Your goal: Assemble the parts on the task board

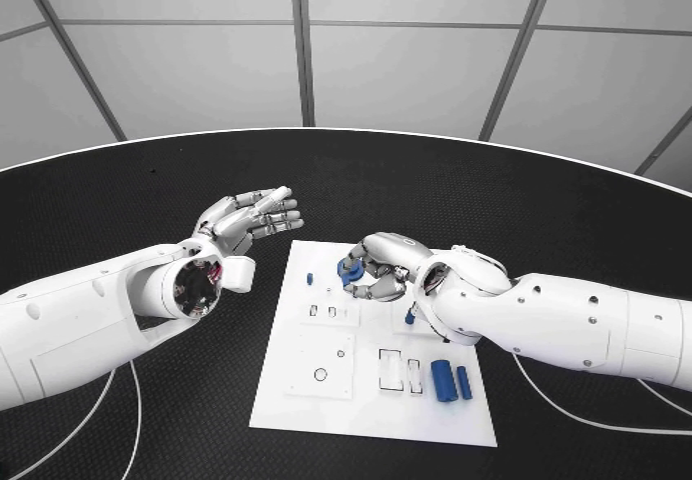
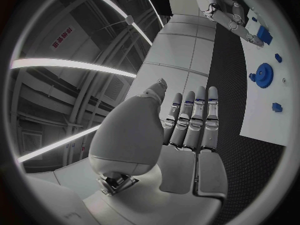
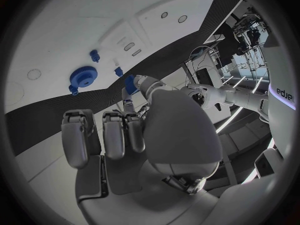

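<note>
1. Right hand (image 1: 378, 268) is over the upper middle of the task board (image 1: 289, 400), fingers curled in, pinching a small blue part (image 1: 349, 268) between thumb and fingertip. The right wrist view shows the same blue part (image 3: 130, 83) at the fingertips, held well above the board.
2. Judgement: it's gripped at the tips, not in the palm, so the part can be set down or seated precisely; most likely near the blue gear (image 3: 82, 77) and the small blue pieces beside it.
3. Left hand (image 1: 248, 218) is raised off the board's left side, above the worktop (image 1: 144, 190), palm inward, fingers straight and side by side, holding nothing. Likely parked out of the way.
4. Left wrist view: blue gear (image 2: 264, 75) and a few small blue pieces sit on the board, well apart from the left hand.
5. Two blue cylinders (image 1: 451, 381) lie side by side near the board's lower right edge, beside rectangular slots, under the right forearm.
6. Room: the board's lower left is open, with a round hole and cutouts. The right arm crosses the right edge, so moves back towards the cylinders look tight; the left side is free to approach.
</note>
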You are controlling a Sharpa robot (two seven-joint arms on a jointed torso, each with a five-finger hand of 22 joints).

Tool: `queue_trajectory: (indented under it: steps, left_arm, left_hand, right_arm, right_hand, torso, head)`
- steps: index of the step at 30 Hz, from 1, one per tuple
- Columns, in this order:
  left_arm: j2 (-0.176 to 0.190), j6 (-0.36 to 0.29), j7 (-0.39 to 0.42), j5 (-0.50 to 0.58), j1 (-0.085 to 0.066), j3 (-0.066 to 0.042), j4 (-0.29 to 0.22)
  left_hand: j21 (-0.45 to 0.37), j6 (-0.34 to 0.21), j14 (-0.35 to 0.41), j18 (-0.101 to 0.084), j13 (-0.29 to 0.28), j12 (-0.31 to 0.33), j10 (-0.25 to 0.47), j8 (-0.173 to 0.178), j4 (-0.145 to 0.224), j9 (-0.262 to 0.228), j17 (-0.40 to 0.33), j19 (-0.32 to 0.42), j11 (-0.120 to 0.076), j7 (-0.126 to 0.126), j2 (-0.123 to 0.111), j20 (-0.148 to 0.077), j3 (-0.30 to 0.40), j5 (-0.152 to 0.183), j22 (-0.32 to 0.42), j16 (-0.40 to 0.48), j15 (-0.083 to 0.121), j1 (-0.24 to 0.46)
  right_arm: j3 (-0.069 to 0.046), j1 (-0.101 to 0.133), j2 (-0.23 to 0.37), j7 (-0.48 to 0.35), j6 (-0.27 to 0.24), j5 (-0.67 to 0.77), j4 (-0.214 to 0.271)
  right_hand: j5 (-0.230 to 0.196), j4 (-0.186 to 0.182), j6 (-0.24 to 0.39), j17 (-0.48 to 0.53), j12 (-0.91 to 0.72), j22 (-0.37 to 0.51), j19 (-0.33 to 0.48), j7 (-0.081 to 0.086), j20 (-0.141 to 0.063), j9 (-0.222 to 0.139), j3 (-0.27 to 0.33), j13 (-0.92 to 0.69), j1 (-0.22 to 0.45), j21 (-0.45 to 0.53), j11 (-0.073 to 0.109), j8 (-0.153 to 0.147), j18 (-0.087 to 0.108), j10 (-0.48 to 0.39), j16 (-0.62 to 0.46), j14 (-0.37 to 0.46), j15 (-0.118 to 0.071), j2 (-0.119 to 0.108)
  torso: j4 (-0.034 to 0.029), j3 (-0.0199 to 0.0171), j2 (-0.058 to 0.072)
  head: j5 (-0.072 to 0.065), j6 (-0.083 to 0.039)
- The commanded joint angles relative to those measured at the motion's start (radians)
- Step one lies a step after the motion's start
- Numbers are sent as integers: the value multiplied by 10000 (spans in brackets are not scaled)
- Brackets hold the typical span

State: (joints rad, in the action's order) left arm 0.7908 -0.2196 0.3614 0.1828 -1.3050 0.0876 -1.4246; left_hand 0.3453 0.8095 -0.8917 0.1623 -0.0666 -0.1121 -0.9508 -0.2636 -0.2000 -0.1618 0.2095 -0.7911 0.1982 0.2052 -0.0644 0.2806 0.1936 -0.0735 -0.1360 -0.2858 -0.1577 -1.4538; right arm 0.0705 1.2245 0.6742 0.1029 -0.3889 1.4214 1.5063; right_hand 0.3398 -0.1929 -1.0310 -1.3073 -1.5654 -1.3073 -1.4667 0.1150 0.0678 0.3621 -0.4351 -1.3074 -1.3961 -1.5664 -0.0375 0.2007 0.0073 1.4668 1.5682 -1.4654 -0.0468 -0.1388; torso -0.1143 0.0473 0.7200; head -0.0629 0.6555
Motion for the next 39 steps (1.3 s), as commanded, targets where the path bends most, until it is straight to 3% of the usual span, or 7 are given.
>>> queue_trajectory:
  steps: [1, 13, 19, 27, 39]
  left_arm:
    - [-18, 3, -6, -1, 0, 0, 20]
    - [-54, 26, -27, -1, 0, -1, 60]
    - [-70, 40, -38, -1, 0, -1, 82]
    - [-35, 43, -49, -1, 0, -1, 73]
    - [46, 36, -54, -1, 0, -1, 23]
  left_hand:
    - [66, 63, -53, 205, 5, 64, -101, 45, -11, 15, 17, -74, -3, 418, -11, -14, 51, -23, 13, 48, -20, -91]
    - [66, 63, -53, 205, 5, 64, -101, 45, -11, 15, 17, -74, -3, 418, -11, -14, 51, -23, 13, 48, -20, -91]
    - [66, 63, -53, 205, 5, 64, -101, 45, -11, 15, 17, -74, -3, 418, -11, -14, 51, -23, 13, 48, -20, -91]
    - [69, 73, -61, 205, 4, 67, -120, 45, -18, 16, 22, -80, -9, 412, -19, -13, 58, -19, 16, 50, -16, -79]
    - [69, 73, -61, 205, 4, 67, -120, 45, -18, 16, 22, -80, -9, 412, -19, -13, 58, -19, 16, 50, -16, -79]
  right_arm:
    - [26, -118, -251, 105, 112, 246, -113]
    - [71, -453, -463, 356, 457, 925, -179]
    - [80, -496, -464, 435, 514, 969, -186]
    - [86, -516, -455, 498, 617, 983, -219]
    - [93, -597, -534, 581, 622, 985, -373]
  right_hand:
    - [69, 53, -46, -2635, -49, -2635, -1041, -23, -93, 218, -54, -2631, 5, -43, 30, 62, -73, 1037, 26, -1054, -43, 60]
    - [74, 67, -33, -2635, -43, -2635, -1041, -15, -90, 224, -66, -2626, 13, -43, 25, 63, -73, 1032, 26, -1054, -38, 60]
    - [75, 69, -28, -2635, -38, -2635, -1041, -9, -88, 229, -70, -2622, 31, -43, 20, 67, -73, 1029, 26, -1054, -32, 59]
    - [75, 69, -28, -2635, -38, -2635, -1041, -9, -88, 229, -70, -2622, 31, -43, 20, 67, -73, 1029, 26, -1054, -32, 59]
    - [74, 77, -6, -2635, -24, -2635, -1041, 4, -77, 243, -77, -2611, 85, -43, 8, 74, -73, 1019, 26, -1054, -15, 45]
  torso:
    - [4, -31, 21]
    - [28, -51, 22]
    - [16, -65, 27]
    - [7, -42, 48]
    - [12, -49, 42]
  head:
    - [189, 59]
    - [296, 176]
    - [255, 212]
    - [239, 224]
    - [259, 309]
